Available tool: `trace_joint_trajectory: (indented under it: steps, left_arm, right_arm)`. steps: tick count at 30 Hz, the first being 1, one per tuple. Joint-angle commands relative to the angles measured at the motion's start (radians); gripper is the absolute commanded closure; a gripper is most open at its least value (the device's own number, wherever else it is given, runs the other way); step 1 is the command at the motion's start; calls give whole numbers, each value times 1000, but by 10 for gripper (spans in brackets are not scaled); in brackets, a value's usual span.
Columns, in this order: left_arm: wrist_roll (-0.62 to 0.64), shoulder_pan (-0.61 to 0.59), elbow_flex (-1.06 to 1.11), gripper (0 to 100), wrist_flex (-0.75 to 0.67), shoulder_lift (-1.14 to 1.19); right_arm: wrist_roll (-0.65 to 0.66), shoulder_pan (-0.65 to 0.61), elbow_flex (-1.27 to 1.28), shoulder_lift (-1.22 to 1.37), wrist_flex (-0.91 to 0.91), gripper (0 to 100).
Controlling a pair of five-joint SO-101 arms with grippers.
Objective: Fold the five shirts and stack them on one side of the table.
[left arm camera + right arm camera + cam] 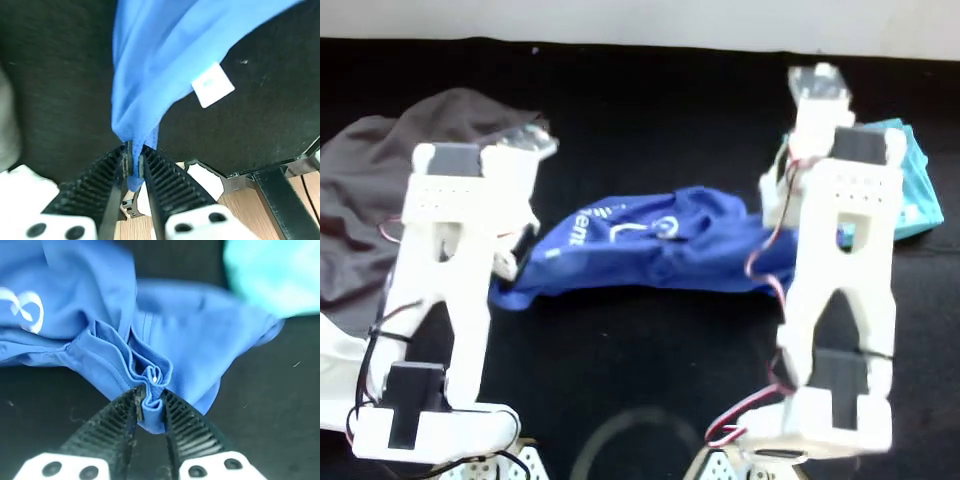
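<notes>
Well, your table [640, 350] is black, and it is the biggest thing here. On its left side lies a big dark grey shirt [380, 190], all rumpled and spread out. In the middle is the blue shirt [650, 245], pulled into a long bunched strip that runs from one arm to the other (its white print faces up). You cannot tell if it sits on the table or hangs a bit above it. On the right side, partly behind the right arm, is a teal shirt [920, 190], just beside the right end of the blue shirt. A bit of white cloth [335, 350] peeks out at the left edge, near the left arm's base. Your left tool [134, 150] is squeezed tight on the left end of the blue shirt, with a thin fold of cloth pinched between its black ribbed fingers. Your right tool [150, 390] is squeezed nearly closed too, and it pinches a thick bunch of folds at the right end. The smallest thing is a little white tag [213, 85] on the blue shirt, near the left tool.
</notes>
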Motion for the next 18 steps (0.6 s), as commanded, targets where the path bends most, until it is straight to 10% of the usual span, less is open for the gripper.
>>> trace_joint_trajectory:
  steps: [1, 18]
  left_arm:
    - [-6, 19, 182, 992, -121, -127]
    - [-137, 15, 575, 992, -233, -533]
  right_arm:
    - [63, 10, 351, -183, -84, 992]
    - [327, 82, 596, -631, -35, 772]
